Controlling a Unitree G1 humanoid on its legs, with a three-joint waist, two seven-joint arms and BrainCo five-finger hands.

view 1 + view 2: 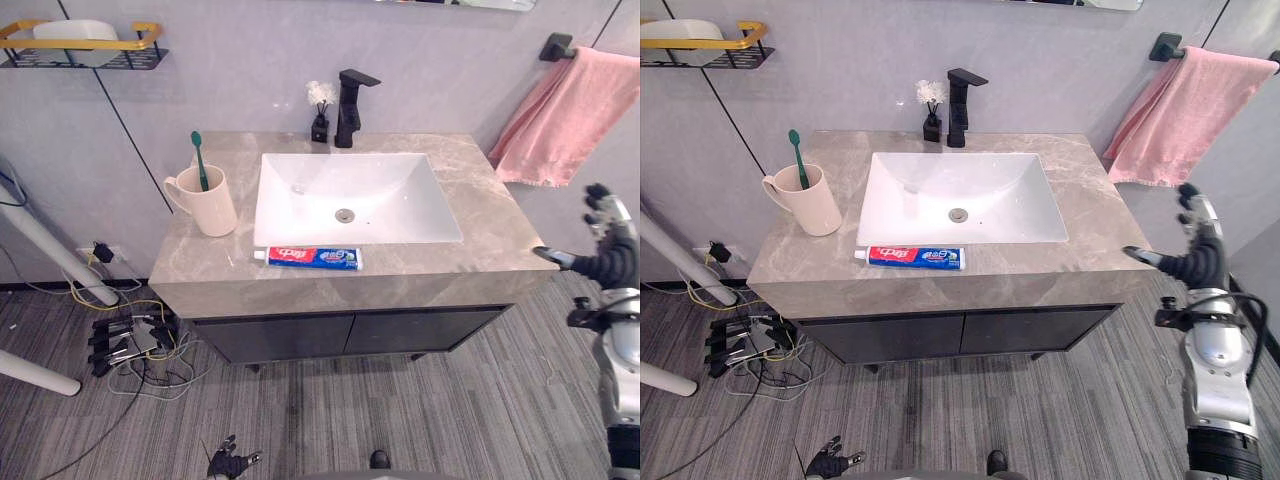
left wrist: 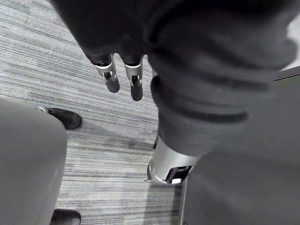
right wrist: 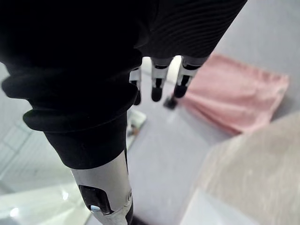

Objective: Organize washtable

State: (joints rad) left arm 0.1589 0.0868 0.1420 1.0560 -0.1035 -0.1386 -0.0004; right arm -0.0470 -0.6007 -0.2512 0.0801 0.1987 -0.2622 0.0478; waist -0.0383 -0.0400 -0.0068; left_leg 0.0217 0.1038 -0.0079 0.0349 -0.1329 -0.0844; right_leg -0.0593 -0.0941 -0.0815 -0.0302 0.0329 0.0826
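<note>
One stray item: toothpaste tube [image 1: 307, 258] lies just before sink [image 1: 300, 215]. Right hand [image 1: 603, 245], right of sink, fingers spread, empty; should grasp tube mid-body. Left hand [image 1: 228, 462] hangs relaxed, below sink.

A bathroom is shown by a white sink [image 1: 350, 195] set in a stone washtable [image 1: 490, 240], a black tap [image 1: 350, 105], a pink towel [image 1: 565, 120] hung on the wall, and a toothbrush [image 1: 199, 158] kept in a cup [image 1: 205, 200].
</note>
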